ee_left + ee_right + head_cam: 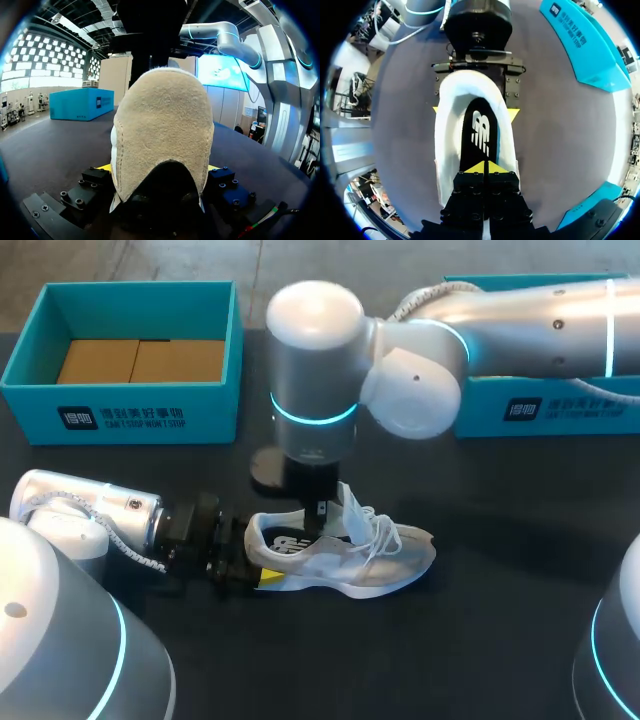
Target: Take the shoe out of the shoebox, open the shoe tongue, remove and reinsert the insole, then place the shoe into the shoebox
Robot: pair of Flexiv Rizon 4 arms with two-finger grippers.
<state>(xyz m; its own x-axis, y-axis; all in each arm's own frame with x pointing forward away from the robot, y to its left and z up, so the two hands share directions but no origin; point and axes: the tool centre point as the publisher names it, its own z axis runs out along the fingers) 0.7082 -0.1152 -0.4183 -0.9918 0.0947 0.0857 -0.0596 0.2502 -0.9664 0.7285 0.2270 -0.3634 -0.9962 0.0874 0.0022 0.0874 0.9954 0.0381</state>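
1. The shoe point(345, 558) lies on its sole on the dark table point(500, 620), in front of the two teal shoeboxes point(215, 390) and outside both.
2. The left gripper point(252, 562) comes in low from the side and clamps the heel, with one yellow tip on each side of it.
3. The right gripper point(484, 167) hangs straight down into the shoe's opening. Its fingers are pressed together, with the tips at the black insole point(479, 132).
4. I cannot tell whether those tips pinch the insole.
5. The laces lie loose over the tongue.
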